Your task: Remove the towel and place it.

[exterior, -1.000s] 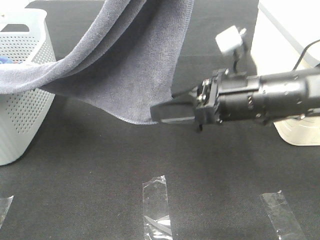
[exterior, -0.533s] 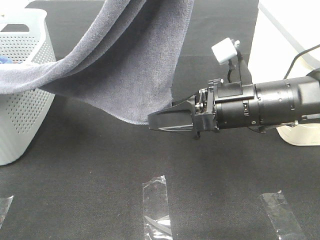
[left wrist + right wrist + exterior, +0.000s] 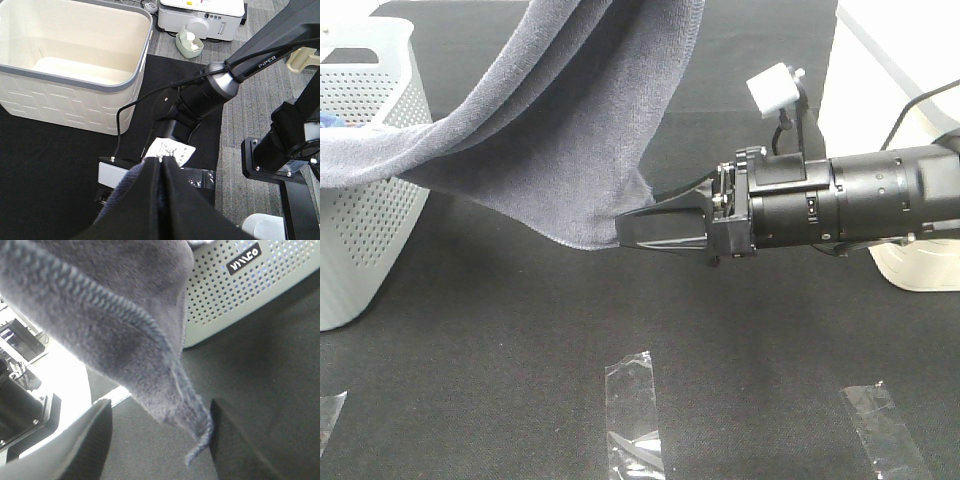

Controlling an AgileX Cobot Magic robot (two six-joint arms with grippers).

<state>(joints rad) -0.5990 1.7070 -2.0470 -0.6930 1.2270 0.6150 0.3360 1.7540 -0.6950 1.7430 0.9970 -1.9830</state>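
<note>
The slate-grey towel (image 3: 580,110) hangs from above the top edge of the high view, one end still draped over the white basket (image 3: 370,200). My left gripper (image 3: 161,172) is out of the high view; its wrist view shows it shut on a fold of the towel (image 3: 120,197), held high above the table. My right gripper (image 3: 623,225) reaches in from the right, level with the towel's lowest corner. In the right wrist view its fingers (image 3: 85,445) stand apart, and the towel's hemmed corner (image 3: 150,355) hangs between them, not pinched.
A bright blue cloth (image 3: 328,120) lies in the perforated basket (image 3: 240,285). A cream tub (image 3: 75,50) stands at the table's right side (image 3: 880,60). Clear tape strips (image 3: 630,400) (image 3: 880,425) lie on the black table near the front edge.
My right gripper barely moved, staying at the towel's lower corner. The towel's lower edge now overlaps the fingers. The towel hangs much as before.
</note>
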